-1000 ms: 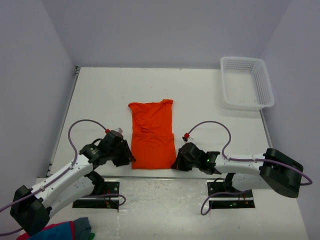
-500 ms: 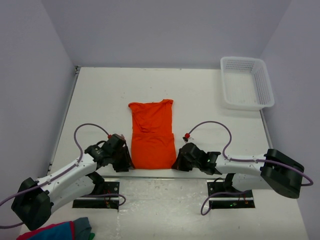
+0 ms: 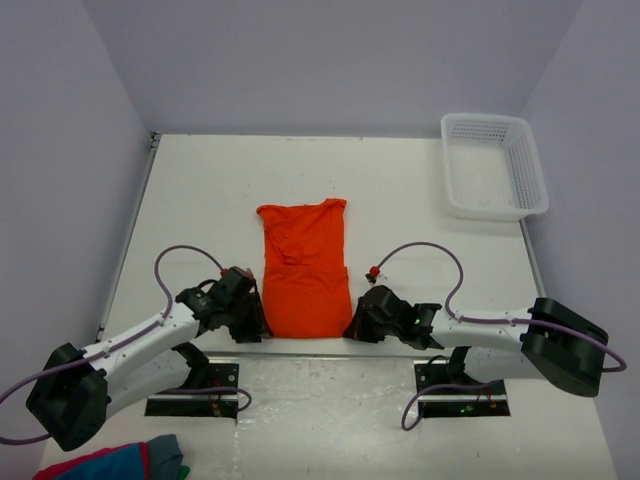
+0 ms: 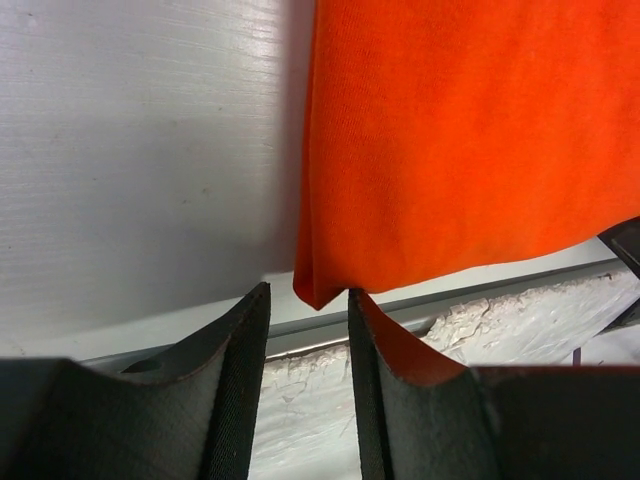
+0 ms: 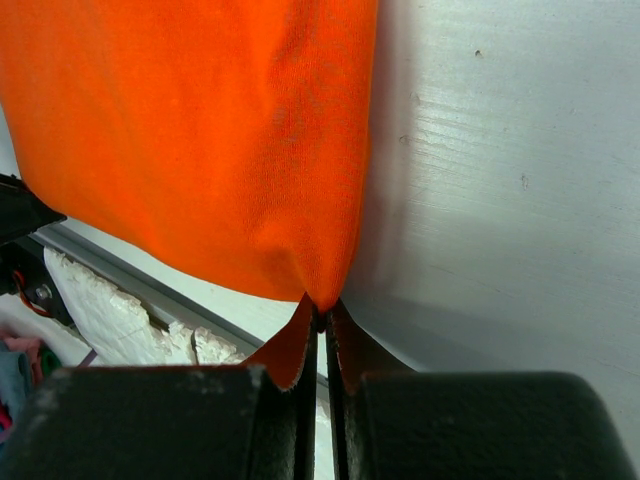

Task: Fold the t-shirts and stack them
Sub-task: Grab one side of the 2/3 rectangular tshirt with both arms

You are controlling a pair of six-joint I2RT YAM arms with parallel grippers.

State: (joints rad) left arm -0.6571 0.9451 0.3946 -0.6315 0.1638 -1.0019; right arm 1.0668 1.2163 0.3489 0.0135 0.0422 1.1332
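An orange t-shirt (image 3: 304,272) lies folded into a long narrow strip on the white table, its hem at the near edge. My left gripper (image 3: 256,328) sits at the near left corner of the hem; in the left wrist view its jaws are open with the shirt's corner (image 4: 312,290) just at the gap between the fingertips. My right gripper (image 3: 352,328) is at the near right corner; in the right wrist view its jaws are shut on the shirt's corner (image 5: 322,290).
A white plastic basket (image 3: 492,165) stands at the far right of the table. A red, blue and grey cloth bundle (image 3: 120,462) lies off the table at the bottom left. The table's near edge (image 4: 450,290) runs just under both grippers.
My left gripper has moved right and down toward the shirt's near left corner. The right arm and the shirt have not visibly moved.
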